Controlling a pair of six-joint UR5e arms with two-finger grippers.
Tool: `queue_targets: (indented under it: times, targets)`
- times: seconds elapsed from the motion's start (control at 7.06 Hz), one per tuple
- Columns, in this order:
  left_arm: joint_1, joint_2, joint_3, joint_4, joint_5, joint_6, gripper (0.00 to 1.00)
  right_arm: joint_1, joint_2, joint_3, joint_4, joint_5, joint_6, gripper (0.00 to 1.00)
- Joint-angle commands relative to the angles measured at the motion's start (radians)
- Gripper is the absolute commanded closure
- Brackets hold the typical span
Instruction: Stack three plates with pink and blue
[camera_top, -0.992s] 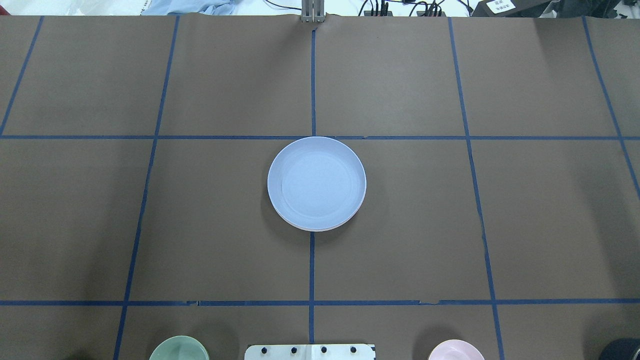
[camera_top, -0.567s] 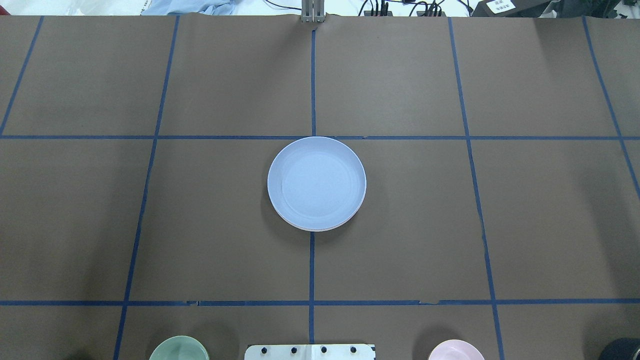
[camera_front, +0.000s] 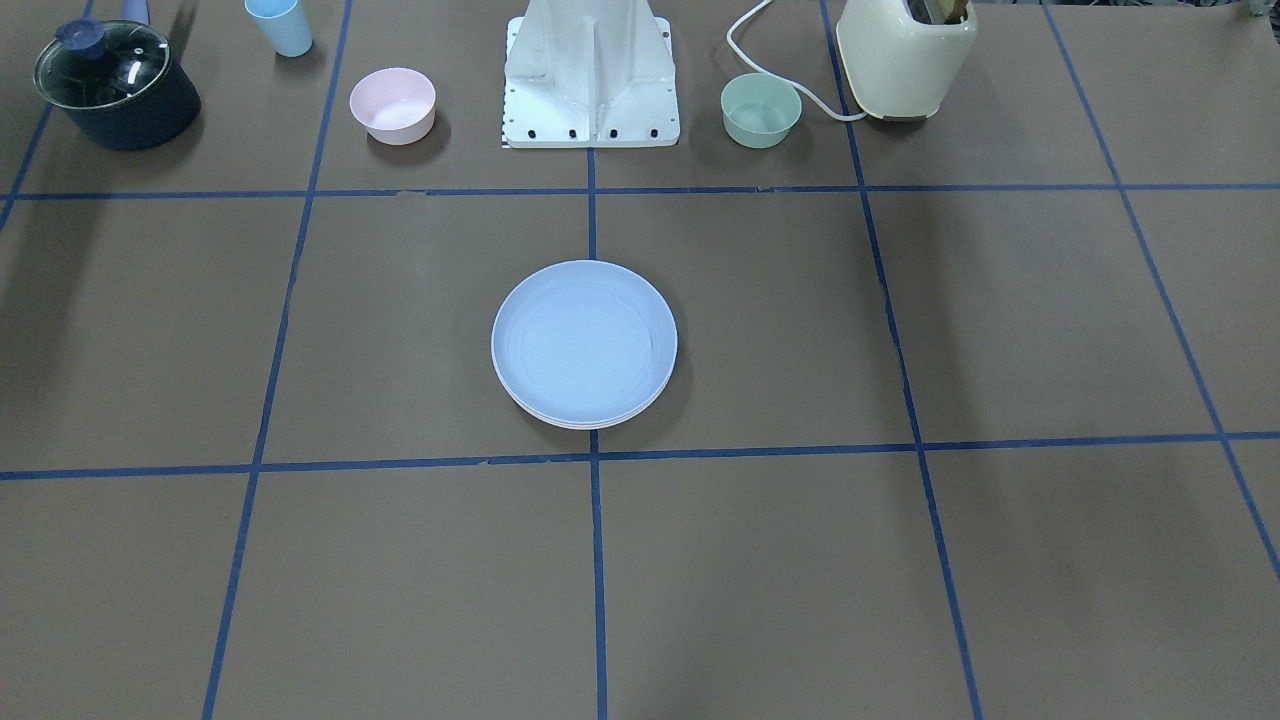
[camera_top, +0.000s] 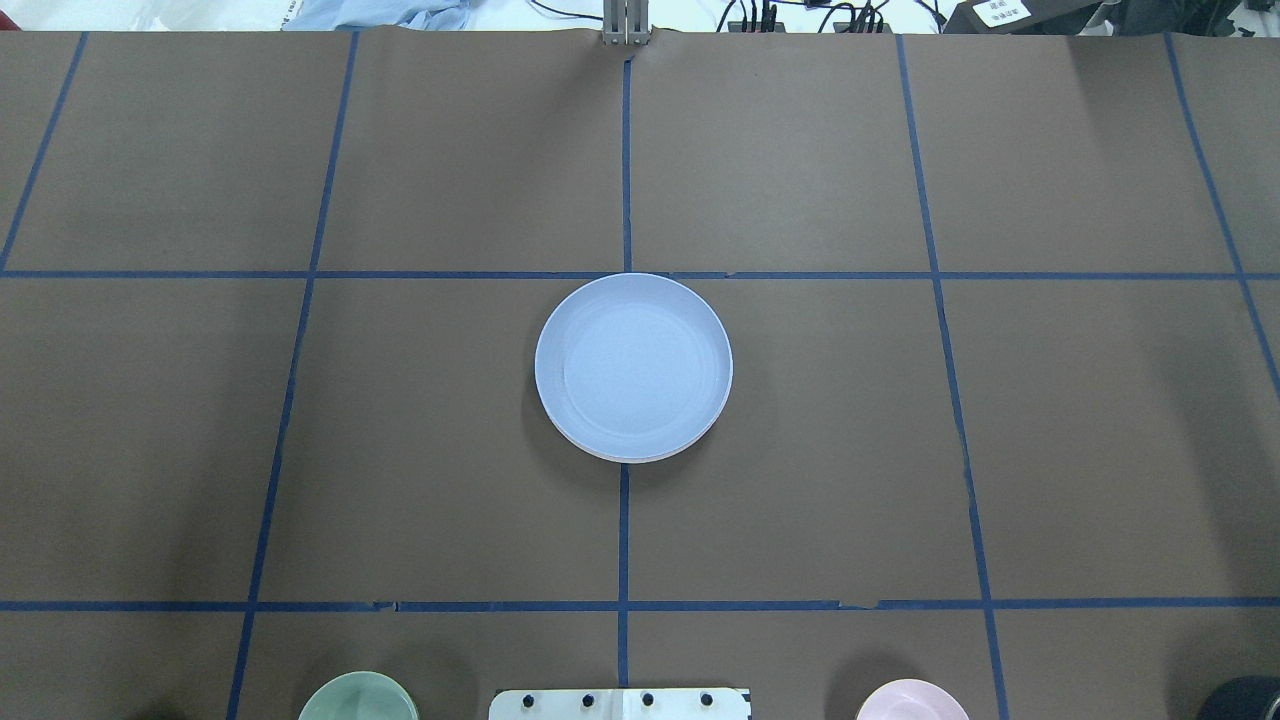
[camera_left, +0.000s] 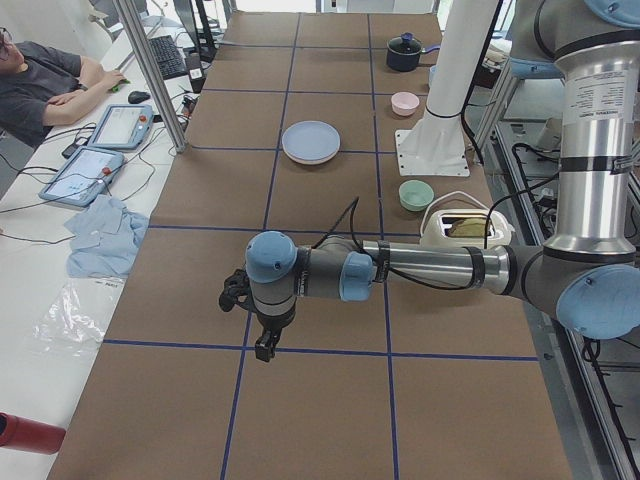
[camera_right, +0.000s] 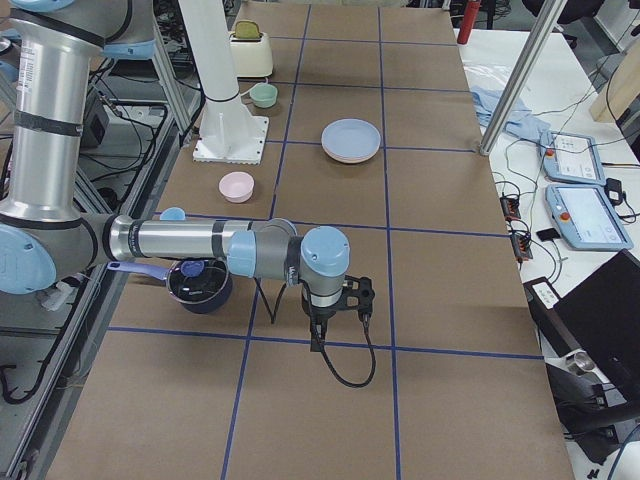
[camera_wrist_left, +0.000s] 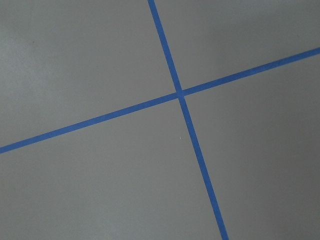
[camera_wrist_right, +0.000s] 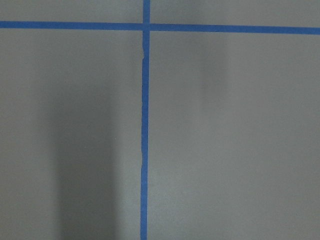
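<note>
A pale blue plate (camera_top: 633, 365) lies on top of a stack at the table's middle, also in the front view (camera_front: 584, 343). Pale rims of plates under it show at its near edge (camera_front: 590, 424); in the right exterior view a pink rim (camera_right: 350, 157) shows below the blue. The cream-white plate is not clearly told apart. My left gripper (camera_left: 264, 345) hangs over bare table far from the stack, seen only from the side. My right gripper (camera_right: 318, 340) is likewise far off. Both are open.
A small pink bowl (camera_front: 392, 104), a green bowl (camera_front: 761, 109), a dark lidded pot (camera_front: 115, 85), a blue cup (camera_front: 279, 25) and a cream toaster (camera_front: 905, 55) stand beside the robot base (camera_front: 590, 75). A seated person (camera_left: 50, 85) is at the far side.
</note>
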Motion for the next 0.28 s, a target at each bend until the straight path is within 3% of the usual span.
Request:
queue_targets:
  times: [0.0, 0.14]
  targets:
    - [0.000, 0.001, 0.001, 0.000, 0.001, 0.000, 0.00, 0.000, 0.000, 0.001, 0.000, -0.001, -0.001, 0.00]
    - [0.000, 0.017, 0.002, 0.000, -0.001, 0.000, 0.00, 0.000, 0.000, 0.002, 0.000, -0.001, -0.001, 0.00]
